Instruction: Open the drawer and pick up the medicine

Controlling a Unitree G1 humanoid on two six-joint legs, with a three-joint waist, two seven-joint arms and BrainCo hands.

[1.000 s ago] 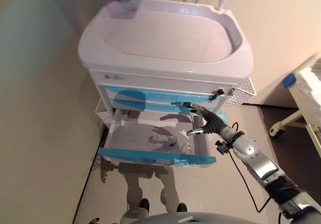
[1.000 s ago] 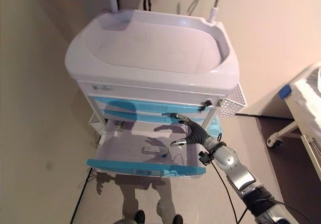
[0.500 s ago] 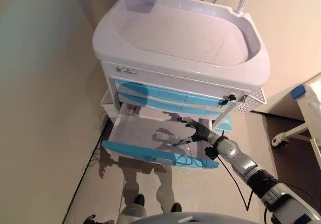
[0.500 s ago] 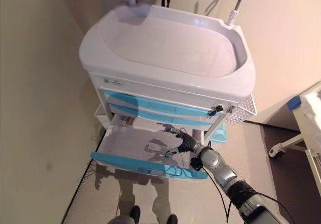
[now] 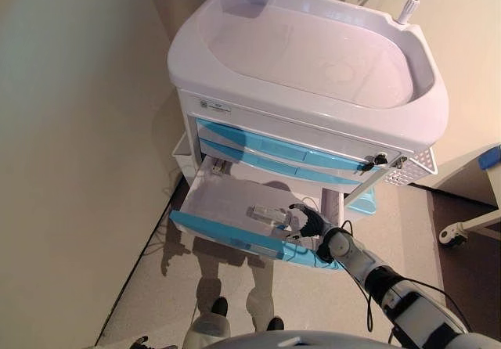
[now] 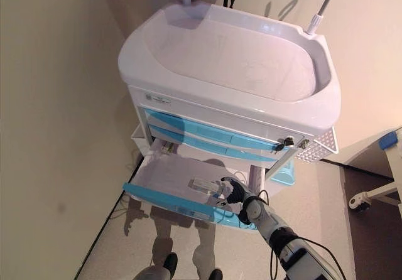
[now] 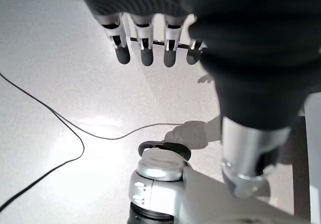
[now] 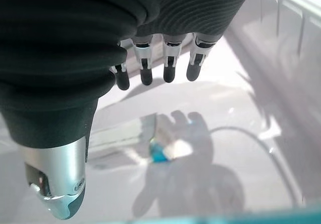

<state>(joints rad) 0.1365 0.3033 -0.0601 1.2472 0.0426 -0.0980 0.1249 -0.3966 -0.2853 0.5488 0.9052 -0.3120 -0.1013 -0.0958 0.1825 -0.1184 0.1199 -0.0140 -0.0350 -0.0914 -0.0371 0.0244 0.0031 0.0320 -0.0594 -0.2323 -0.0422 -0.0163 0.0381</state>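
The white cart's lowest drawer [image 5: 219,202] is pulled out, its blue front [image 5: 235,238] facing me. Inside lies the medicine [image 5: 270,214], a small clear pack with a blue end [image 8: 131,133]. My right hand [image 5: 311,224] hangs just over the drawer's right part, right beside the pack, fingers [image 8: 168,69] straight and holding nothing. My left hand [image 7: 150,38] shows in its own wrist view and at the bottom edge of the left eye view, hanging open above the floor.
The white cart [image 5: 313,67] has a basin-shaped top and two shut blue drawers [image 5: 274,152] above the open one. A side basket [image 5: 419,165] hangs on its right. A beige wall [image 5: 70,130] stands close on the left; a bed frame's castor [image 5: 452,234] at far right.
The camera has shifted, so the cart sits further right and up. My right hand has gone down from the drawer's back right to just above the medicine.
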